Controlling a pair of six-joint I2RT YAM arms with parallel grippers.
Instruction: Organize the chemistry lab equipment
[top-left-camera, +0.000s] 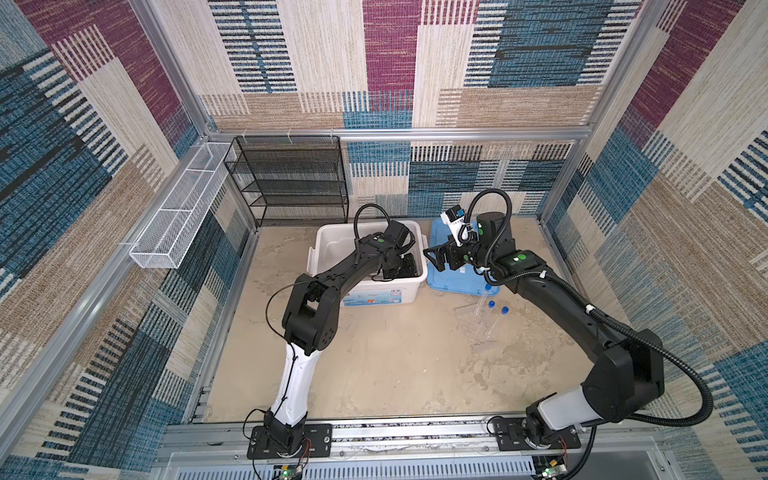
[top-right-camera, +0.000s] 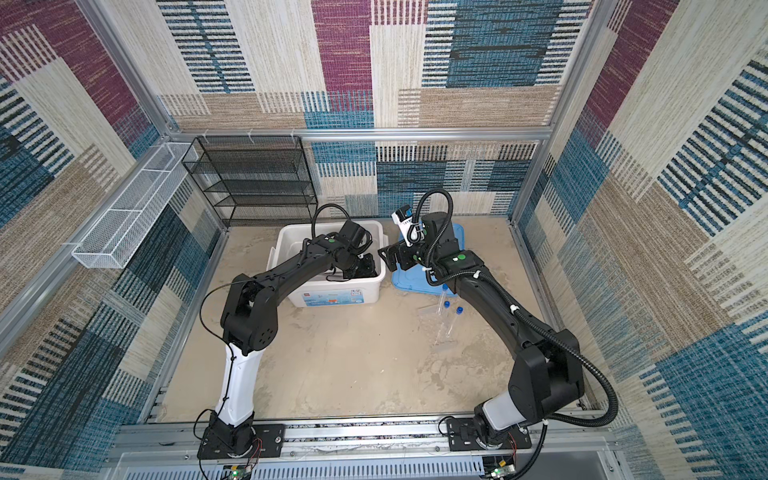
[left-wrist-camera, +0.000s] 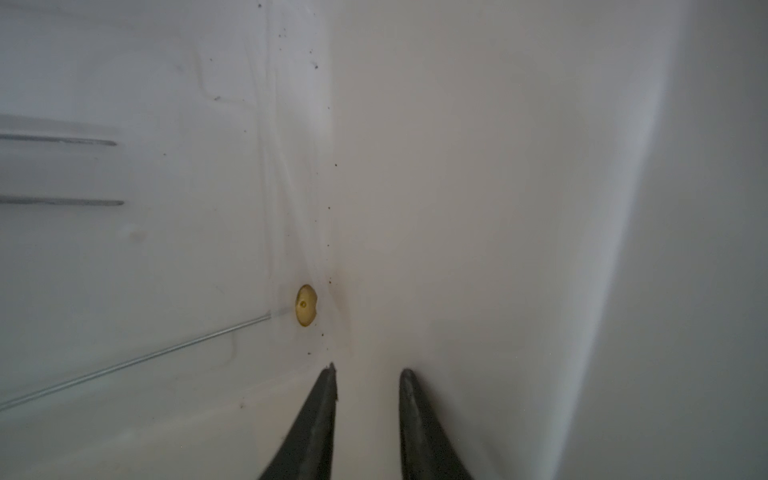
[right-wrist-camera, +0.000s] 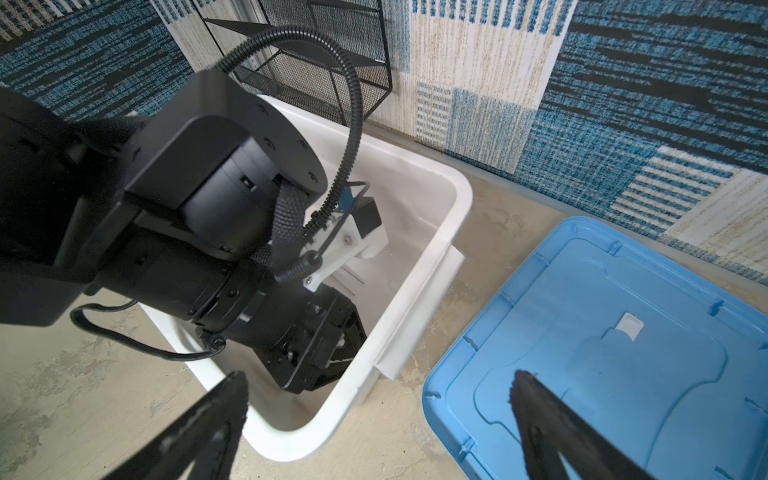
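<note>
**Left tool**: inside the tub, near the centre of both top views. Its jaws stood a narrow gap apart, with nothing between them.

**Rod**: lay flat on the tub floor at lower left of the left wrist view. Its pale tip was at the foot of the tub wall, near the jaws but apart from them. It was judged light, stiff and very thin, so awkward to pinch off smooth plastic. It is best taken across the shaft close to the tip.

**Right tool**: jaws wide apart and empty, poised between the tub and the lid.

**Tubes**: three lay on the counter, right of centre, just below the lid. They were judged light, slick and liable to roll, and are best gripped mid-barrel.
</note>
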